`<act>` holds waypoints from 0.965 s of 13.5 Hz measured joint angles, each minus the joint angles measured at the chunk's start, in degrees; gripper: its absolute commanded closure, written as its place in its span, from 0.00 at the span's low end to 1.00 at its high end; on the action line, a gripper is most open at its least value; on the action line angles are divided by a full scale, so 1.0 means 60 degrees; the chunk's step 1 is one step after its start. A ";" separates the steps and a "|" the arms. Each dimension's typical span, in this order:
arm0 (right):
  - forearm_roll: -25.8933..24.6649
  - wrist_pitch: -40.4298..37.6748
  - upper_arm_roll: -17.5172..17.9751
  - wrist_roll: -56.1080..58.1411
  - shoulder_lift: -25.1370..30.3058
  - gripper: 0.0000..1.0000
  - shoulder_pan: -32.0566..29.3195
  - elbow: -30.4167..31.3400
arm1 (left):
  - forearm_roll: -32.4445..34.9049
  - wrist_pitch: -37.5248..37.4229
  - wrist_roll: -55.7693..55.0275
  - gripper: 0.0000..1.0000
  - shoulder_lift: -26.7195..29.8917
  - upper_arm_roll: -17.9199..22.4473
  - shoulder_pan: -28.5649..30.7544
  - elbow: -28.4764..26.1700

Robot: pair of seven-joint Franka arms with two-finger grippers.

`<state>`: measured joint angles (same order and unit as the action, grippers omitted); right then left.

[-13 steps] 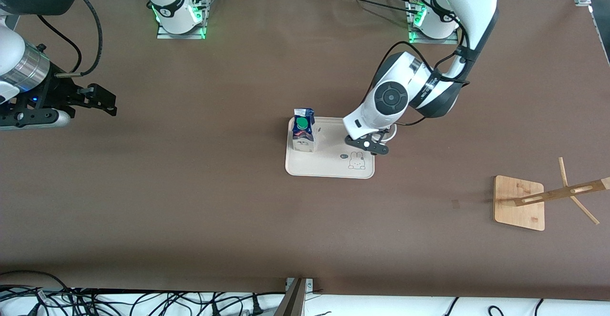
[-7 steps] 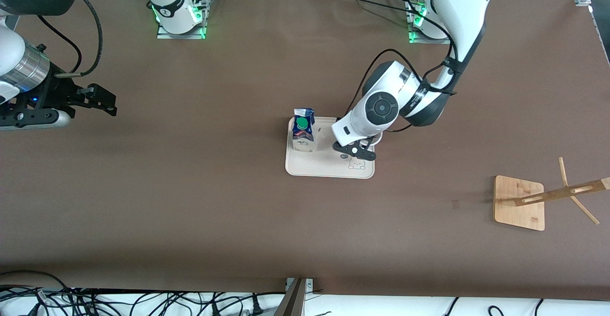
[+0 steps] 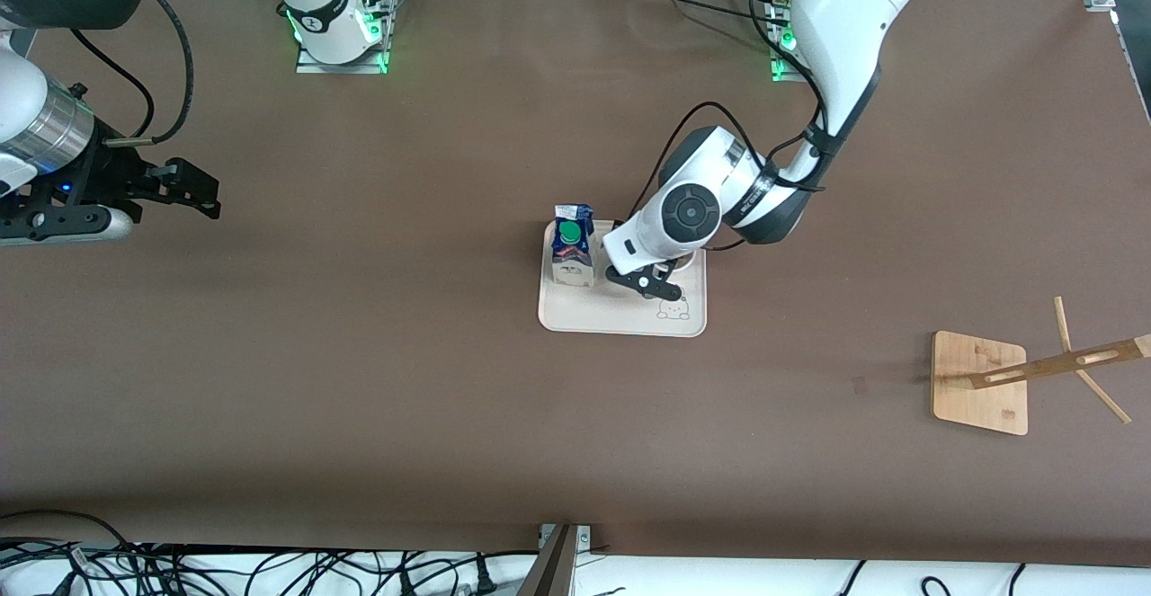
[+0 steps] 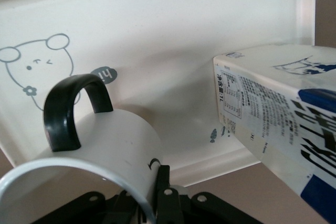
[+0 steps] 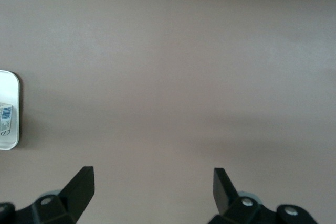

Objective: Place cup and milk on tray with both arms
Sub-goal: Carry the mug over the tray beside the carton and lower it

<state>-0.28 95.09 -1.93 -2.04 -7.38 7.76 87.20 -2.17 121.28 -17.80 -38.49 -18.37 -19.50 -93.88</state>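
Left end effector point(image 4: 152, 195) pinches cup point(image 4: 100, 150) by its rim over tray point(image 3: 620, 315), milk point(image 3: 573, 256) at tray's 9 o'clock. Ceramic: stiff, slippery, breakable. Right end effector point(image 5: 152, 184) waits, wide.

Milk carton point(image 3: 573, 254) upright on the cream tray point(image 3: 602, 313); white black-handled cup point(image 4: 105, 145) pinched at its rim, over the tray.

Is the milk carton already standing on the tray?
Yes, the milk carton stands upright on the tray, at its edge toward the right arm's end of the table.
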 measured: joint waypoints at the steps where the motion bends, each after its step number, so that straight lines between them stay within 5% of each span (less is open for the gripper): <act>1: 0.0000 0.0000 0.0000 0.0000 0.0000 0.00 0.0000 0.0000 | 0.0000 0.0003 0.0000 1.00 -0.0027 0.0009 -0.0006 0.0012; 5: -0.0140 0.0000 0.0000 0.0000 -0.0001 0.00 0.0000 -0.0001 | 0.0001 0.0011 0.0024 1.00 -0.0083 0.0191 -0.0027 0.0015; 6: -0.0153 0.0000 0.0000 0.0000 -0.0001 0.00 0.0000 -0.0001 | 0.0001 0.0019 0.0024 0.76 -0.0082 0.0244 -0.0030 0.0021; 7: -0.0155 0.0000 0.0001 0.0000 -0.0001 0.00 0.0000 -0.0001 | 0.0001 0.0040 0.0024 0.01 -0.0082 0.0297 -0.0034 0.0032; 13: -0.0156 0.0001 0.0001 0.0000 -0.0002 0.00 0.0000 -0.0001 | 0.0001 0.0160 0.0016 0.00 -0.0041 0.0562 -0.0042 0.0217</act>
<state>-1.22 95.10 -1.93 -2.04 -7.39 7.76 87.19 -2.17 122.24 -17.71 -38.74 -14.99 -19.75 -92.58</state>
